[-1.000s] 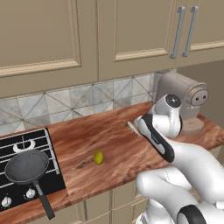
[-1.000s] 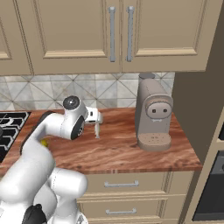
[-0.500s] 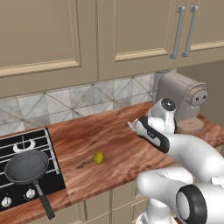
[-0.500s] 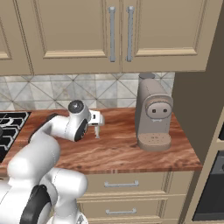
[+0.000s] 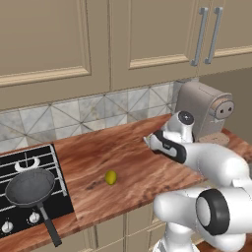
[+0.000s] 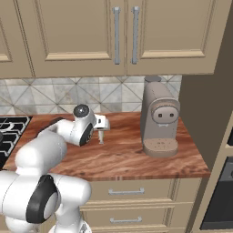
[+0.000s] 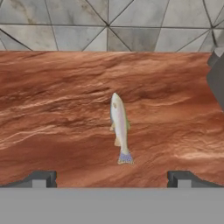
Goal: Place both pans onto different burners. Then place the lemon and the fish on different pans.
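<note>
gripper: jaws spread wide, empty, hanging over table.
fish: centre of hand view, flat on table, btwn tips.
changed: hand has barely moved in last sec; grab looks next.
lemon: mid-table, left base view.
pan: lower left, on burner; lemon + fish not yet in pans.

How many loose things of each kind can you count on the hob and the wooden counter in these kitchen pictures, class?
Frying pan, on the hob: 1
Lemon, on the counter: 1
Fish, on the counter: 1
Coffee machine, on the counter: 1
Total: 4
</note>
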{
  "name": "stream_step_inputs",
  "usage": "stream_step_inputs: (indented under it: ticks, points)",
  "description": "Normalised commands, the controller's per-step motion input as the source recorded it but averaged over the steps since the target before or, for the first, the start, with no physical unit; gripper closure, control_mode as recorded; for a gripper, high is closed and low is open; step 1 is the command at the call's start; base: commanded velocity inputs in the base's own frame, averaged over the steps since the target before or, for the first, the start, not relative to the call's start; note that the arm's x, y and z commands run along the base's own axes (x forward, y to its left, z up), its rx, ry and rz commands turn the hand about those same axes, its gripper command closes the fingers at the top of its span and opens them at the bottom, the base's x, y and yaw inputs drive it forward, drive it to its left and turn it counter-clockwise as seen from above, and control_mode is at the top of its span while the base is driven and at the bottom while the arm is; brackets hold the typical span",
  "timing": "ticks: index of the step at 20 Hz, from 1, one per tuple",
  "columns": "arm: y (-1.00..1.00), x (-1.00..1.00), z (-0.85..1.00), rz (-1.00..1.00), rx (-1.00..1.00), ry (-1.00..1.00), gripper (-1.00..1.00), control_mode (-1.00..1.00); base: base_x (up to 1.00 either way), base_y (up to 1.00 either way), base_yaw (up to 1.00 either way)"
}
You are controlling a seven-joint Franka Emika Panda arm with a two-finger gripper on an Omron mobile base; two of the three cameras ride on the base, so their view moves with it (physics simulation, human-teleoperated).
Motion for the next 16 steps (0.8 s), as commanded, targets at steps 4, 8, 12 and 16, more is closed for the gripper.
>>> stream_step_inputs:
  ticks: [4, 8, 12, 16]
  points:
    - [0.00, 0.22, -0.14, 0.00, 0.00, 0.00, -1.00, -1.00, 0.00, 0.00, 0.00]
    - [0.00, 0.24, -0.15, 0.00, 0.00, 0.01, -1.00, -1.00, 0.00, 0.00, 0.00]
    - [0.00, 0.25, -0.14, 0.00, 0.00, 0.01, -1.00, -1.00, 0.00, 0.00, 0.00]
    - [0.00, 0.26, -0.17, 0.00, 0.00, 0.02, -1.00, -1.00, 0.00, 0.00, 0.00]
